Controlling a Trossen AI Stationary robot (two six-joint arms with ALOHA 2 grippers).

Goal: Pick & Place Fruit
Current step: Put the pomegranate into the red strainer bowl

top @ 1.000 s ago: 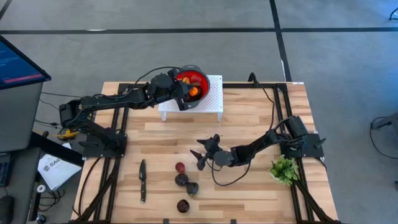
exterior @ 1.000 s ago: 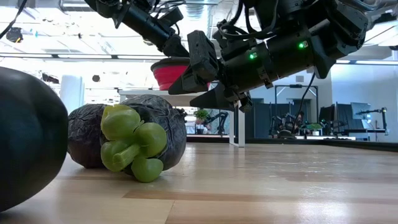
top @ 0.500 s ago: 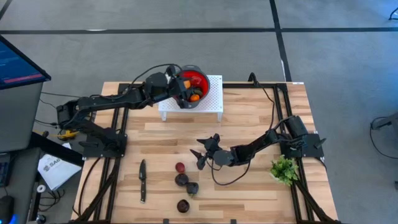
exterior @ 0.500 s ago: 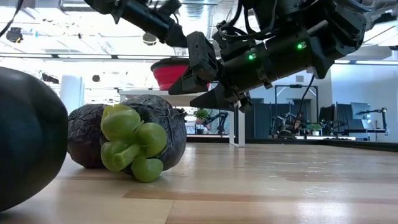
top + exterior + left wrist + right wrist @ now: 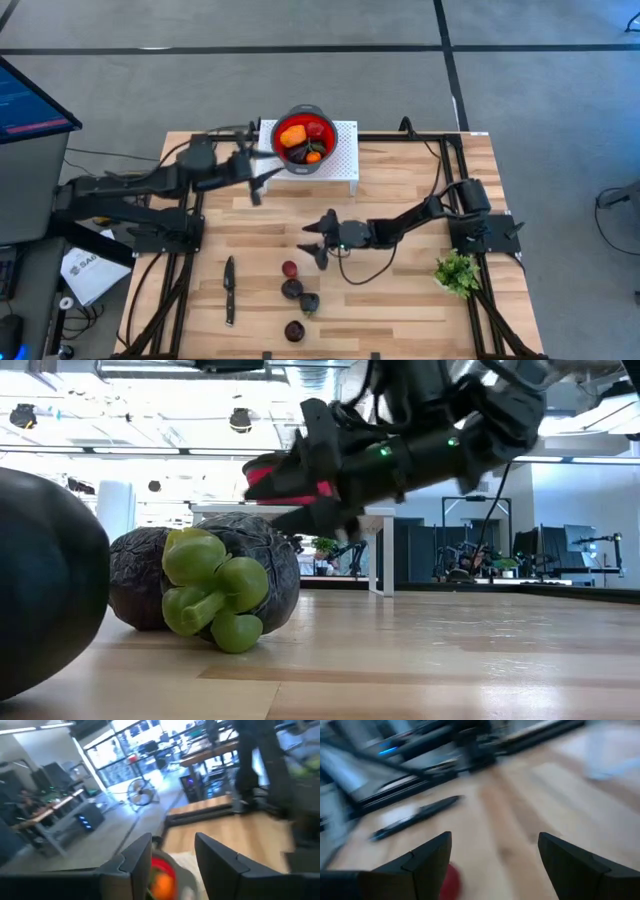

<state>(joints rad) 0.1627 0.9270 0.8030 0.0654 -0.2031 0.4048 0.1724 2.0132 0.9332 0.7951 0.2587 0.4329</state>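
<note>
The red bowl [image 5: 305, 140] stands on a white perforated stand [image 5: 340, 168] at the table's far side and holds orange, red and dark fruit. A small red fruit [image 5: 289, 268] and three dark purple ones [image 5: 292, 289] [image 5: 309, 302] [image 5: 294, 330] lie on the wood near the table's near edge. One dark fruit with a green calyx [image 5: 205, 585] shows in the low view. My left gripper [image 5: 258, 185] [image 5: 173, 855] is open, left of the bowl and facing it. My right gripper [image 5: 315, 240] [image 5: 495, 850] is open above the table's middle, just far of the red fruit [image 5: 451, 880].
A slim black knife [image 5: 229, 290] [image 5: 417, 817] lies left of the loose fruit. A green leafy sprig [image 5: 458, 272] sits by the table's right edge. Bare wood shows between the stand and the loose fruit.
My left gripper has drawn back from over the bowl, toward the table's left and near side, and the bowl's contents now show uncovered. My right gripper has shifted a little toward the table's left, staying open above the table.
</note>
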